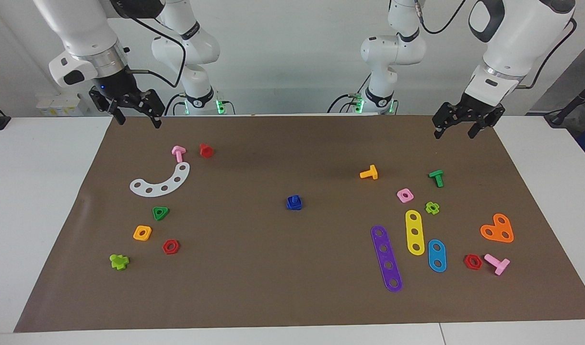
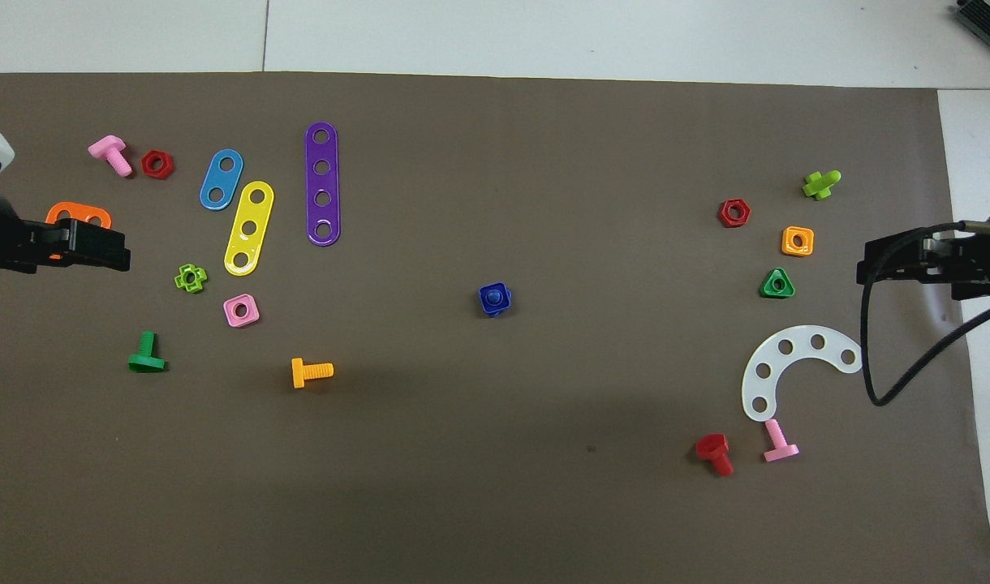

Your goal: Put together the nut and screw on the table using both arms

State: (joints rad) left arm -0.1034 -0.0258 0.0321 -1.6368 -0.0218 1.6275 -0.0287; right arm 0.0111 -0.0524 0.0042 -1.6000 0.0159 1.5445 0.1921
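The blue nut (image 1: 292, 206) sits around the shaft of the dark-blue screw (image 1: 296, 198) in the middle of the brown mat (image 1: 283, 268) on the table. The two stand together as one piece, with the shaft tip poking up through the nut. In the overhead view the nut (image 2: 504, 289) rings the screw (image 2: 492, 300). My left gripper (image 1: 457, 131) is open and empty, raised over the left arm's end of the mat; it also shows in the overhead view (image 2: 123, 250). My right gripper (image 1: 138, 120) is open and empty, raised over the right arm's end (image 2: 864, 264).
Toward the left arm's end lie an orange bolt (image 1: 369, 172), a green bolt (image 1: 437, 178), a pink nut (image 1: 404, 195), purple (image 1: 386, 258), yellow and blue strips and an orange heart plate (image 1: 497, 229). Toward the right arm's end lie a white arc (image 1: 161, 181), pink and red bolts and several nuts.
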